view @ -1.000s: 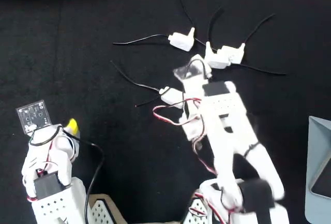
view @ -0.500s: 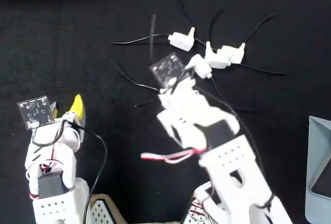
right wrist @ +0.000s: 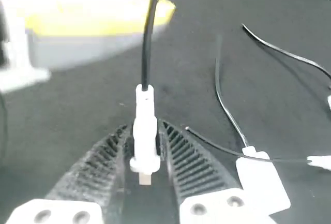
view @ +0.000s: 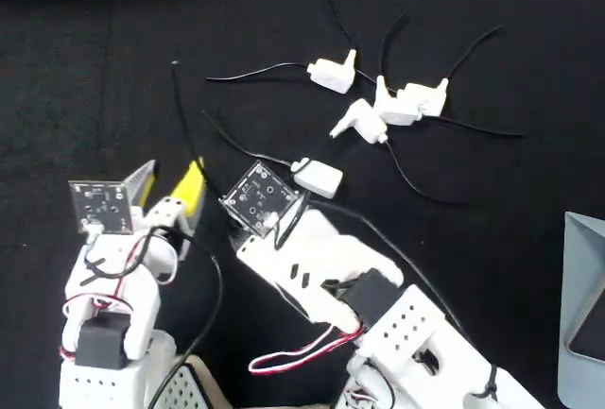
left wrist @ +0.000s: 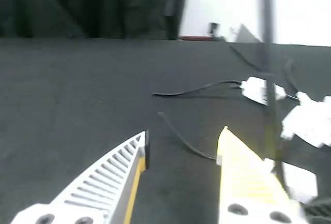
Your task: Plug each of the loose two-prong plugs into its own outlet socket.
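Swung left, the right arm (view: 321,258) now sits beside the left arm (view: 118,277). Its jaws pinch a white two-prong plug (right wrist: 145,131), probably ready for plugging in. Left jaws are wide open, empty. Other plugs (view: 331,74) lie on the counter (view: 76,78).

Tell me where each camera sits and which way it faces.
High view: above, looking down on the table; left arm and right arm show.
Left wrist view: low, facing across the table toward loose plugs; open left hand in front.
Right wrist view: looks along the right hand, shut on a plug.
Shared: held plug's cable crosses both wrist views.
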Available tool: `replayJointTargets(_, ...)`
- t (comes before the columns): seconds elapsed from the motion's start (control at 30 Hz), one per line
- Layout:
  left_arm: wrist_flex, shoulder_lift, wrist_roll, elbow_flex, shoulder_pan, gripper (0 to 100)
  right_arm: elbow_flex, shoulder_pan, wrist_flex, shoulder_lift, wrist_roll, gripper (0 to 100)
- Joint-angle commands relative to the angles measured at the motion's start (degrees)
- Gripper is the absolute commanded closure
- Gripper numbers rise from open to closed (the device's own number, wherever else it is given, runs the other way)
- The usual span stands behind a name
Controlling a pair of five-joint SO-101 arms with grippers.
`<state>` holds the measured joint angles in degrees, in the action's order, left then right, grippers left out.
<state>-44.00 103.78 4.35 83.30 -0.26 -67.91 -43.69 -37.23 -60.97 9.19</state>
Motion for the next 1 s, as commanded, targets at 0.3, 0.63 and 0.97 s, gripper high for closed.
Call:
replayJointTargets(0.3, -10.5, 0.4, -6.7, -13.8, 16.5, 77, -0.2, -0.5, 1.4, -1.5, -4.1, 98.7)
replayJointTargets(0.63, -8.5, -0.2, -7.2, -11.3, 11.5, 77, -0.1, 11.5, 1.4, -1.9, -7.7, 98.7)
replayJointTargets(0.97, -7.9, -15.6, -7.4, -12.3, 8.9, 70, -2.3, 27.6, 9.9, -1.4, -13.8, 98.7)
